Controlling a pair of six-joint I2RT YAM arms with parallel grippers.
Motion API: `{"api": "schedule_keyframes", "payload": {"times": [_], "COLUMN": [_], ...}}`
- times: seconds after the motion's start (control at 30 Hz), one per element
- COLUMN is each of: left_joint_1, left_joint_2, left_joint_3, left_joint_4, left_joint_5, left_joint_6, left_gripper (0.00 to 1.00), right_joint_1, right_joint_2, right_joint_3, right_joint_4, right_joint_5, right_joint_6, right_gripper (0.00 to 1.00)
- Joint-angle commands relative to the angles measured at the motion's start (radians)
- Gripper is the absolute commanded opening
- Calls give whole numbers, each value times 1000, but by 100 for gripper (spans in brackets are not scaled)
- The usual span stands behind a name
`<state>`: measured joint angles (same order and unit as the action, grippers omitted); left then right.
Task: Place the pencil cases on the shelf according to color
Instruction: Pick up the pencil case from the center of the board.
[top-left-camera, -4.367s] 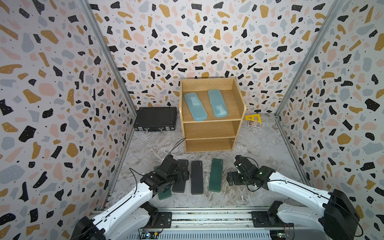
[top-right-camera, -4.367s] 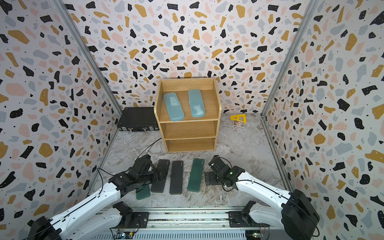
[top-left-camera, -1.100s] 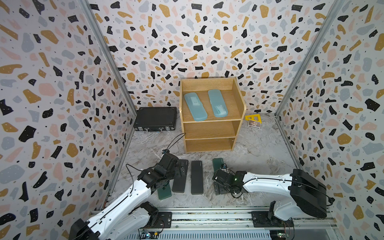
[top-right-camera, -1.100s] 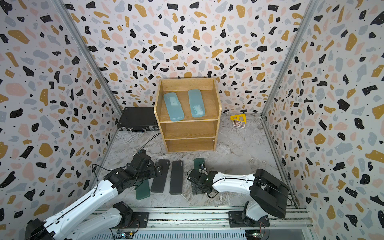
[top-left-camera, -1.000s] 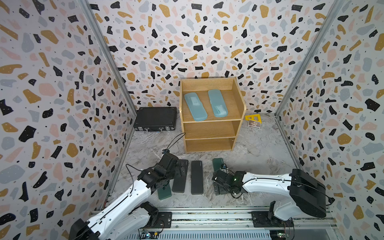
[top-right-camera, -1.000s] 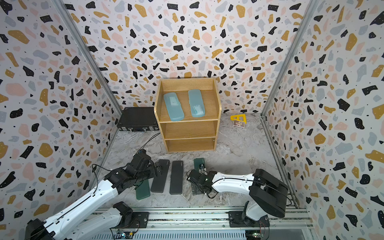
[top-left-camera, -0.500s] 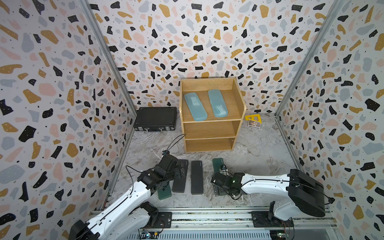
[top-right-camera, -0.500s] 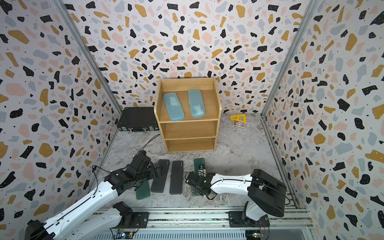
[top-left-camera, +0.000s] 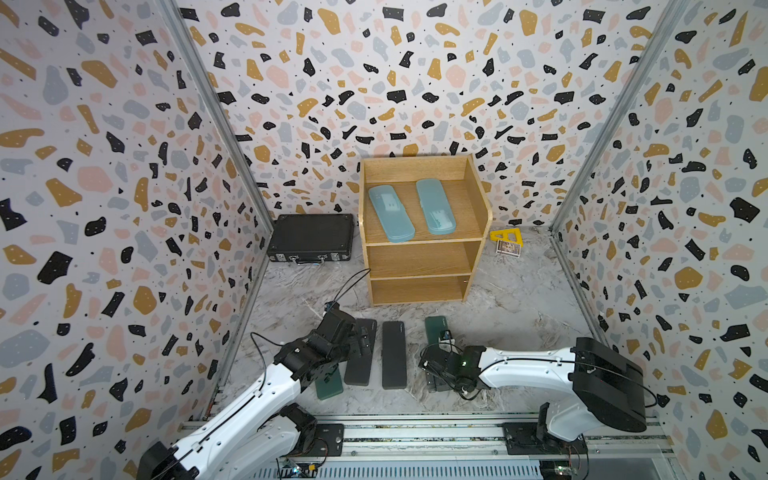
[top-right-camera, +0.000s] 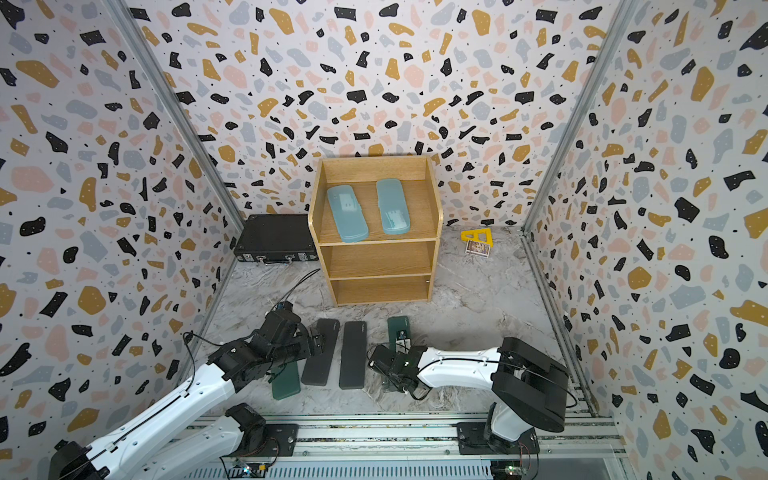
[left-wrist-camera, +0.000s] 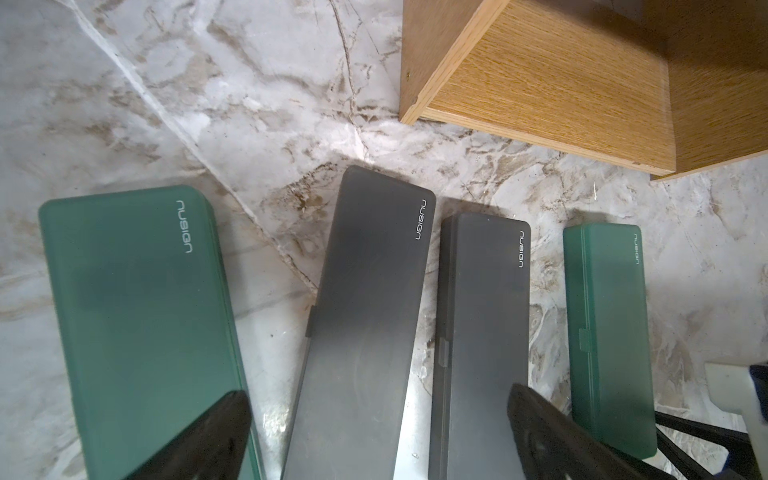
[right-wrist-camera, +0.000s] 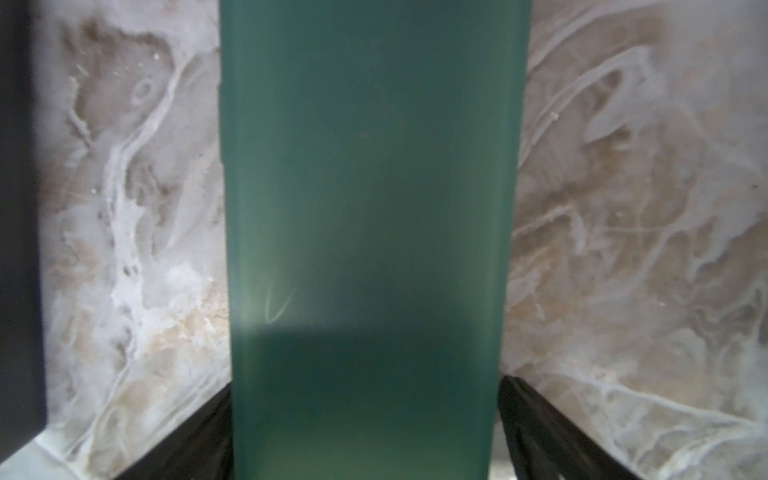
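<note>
Lying on the floor (top-left-camera: 519, 316), one green case (top-left-camera: 435, 328) is hidden by the right arm (top-left-camera: 523, 368) but for its far end, and is straddled by the wide-spread right gripper (right-wrist-camera: 365, 386), contact unclear. The other green case (top-left-camera: 329, 384) is half covered by the left arm (top-left-camera: 266, 386), the left gripper (left-wrist-camera: 374, 395) being held open over the nearer of two black cases (top-left-camera: 394, 353). Two blue cases (top-left-camera: 390, 212) are laid on the top tier of the shelf (top-left-camera: 419, 286).

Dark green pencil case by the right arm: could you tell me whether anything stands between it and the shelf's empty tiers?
Nothing visible does: only bare marbled floor lies between the dark green pencil case and the open front of the shelf.
</note>
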<state>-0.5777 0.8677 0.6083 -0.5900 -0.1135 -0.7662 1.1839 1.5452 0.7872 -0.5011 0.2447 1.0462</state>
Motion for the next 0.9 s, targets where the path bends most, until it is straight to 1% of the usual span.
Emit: {"api": "schedule_keyframes", "payload": {"times": [0.0, 0.2, 0.5, 0.8, 0.87], "left_joint_1": [5, 6, 5, 6, 6], "left_joint_2": [-5, 1, -10, -6, -3], "left_joint_3": [-8, -4, 1, 5, 5], "left_joint_4": [18, 19, 13, 15, 17], "left_joint_5": [4, 11, 7, 8, 9], "left_joint_6": [16, 22, 24, 27, 27], "left_gripper": [100, 100, 100, 100, 100], "right_joint_1": [16, 18, 40, 54, 54], "right_joint_2": [43, 69, 107, 35, 26], "right_joint_3": [7, 27, 16, -45, -55], "right_joint_4": [-90, -81, -94, -101, -92], "right_joint_5": [-28, -38, -41, -3, 1], "right_joint_6": [11, 11, 45, 74, 74], "right_gripper": [100, 100, 99, 92, 88]}}
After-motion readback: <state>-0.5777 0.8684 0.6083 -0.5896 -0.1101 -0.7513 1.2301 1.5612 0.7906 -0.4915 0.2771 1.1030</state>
